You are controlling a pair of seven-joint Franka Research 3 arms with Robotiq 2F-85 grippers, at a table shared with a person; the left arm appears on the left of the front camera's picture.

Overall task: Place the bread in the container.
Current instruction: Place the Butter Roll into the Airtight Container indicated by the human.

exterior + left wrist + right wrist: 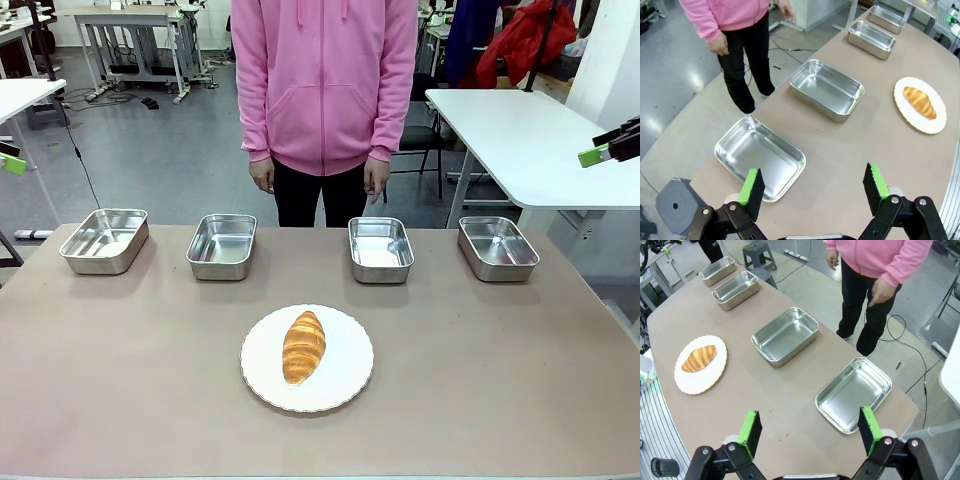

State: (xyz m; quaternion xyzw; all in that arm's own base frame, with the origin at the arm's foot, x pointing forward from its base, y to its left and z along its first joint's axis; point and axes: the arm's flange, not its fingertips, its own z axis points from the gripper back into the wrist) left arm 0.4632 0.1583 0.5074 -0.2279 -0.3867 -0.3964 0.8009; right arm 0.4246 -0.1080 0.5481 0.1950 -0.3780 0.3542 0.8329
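The wide brown desk [120,380] carries everything, and its near part is free, I think so that both arms can reach in. A person [325,90] in a pink hoodie stands at the far edge, arms hanging down, like somebody who waits and watches. The left gripper [811,175] hangs high over the left end of the desk and the right gripper [809,415] high over the right end; on each, the fingers [751,192] are spread wide with nothing between the green pads, which looks to me like a ready posture before any reaching. Four steel pans [222,245] stand in one row along the far side, well apart from each other and all empty, so each is equally offered. In front of the row, near the middle, lies a round white plate [345,375], and the bread [303,346] rests on the middle of it, its length toward the person, untouched and not yet in any pan; the plate probably serves as a clean starting place that either arm can reach. The smallest sign is one hand [376,183] of the person: a finger seems to stretch down toward the third pan from the robot's left, so I judge this one to be the container [380,248], though I cannot be sure.
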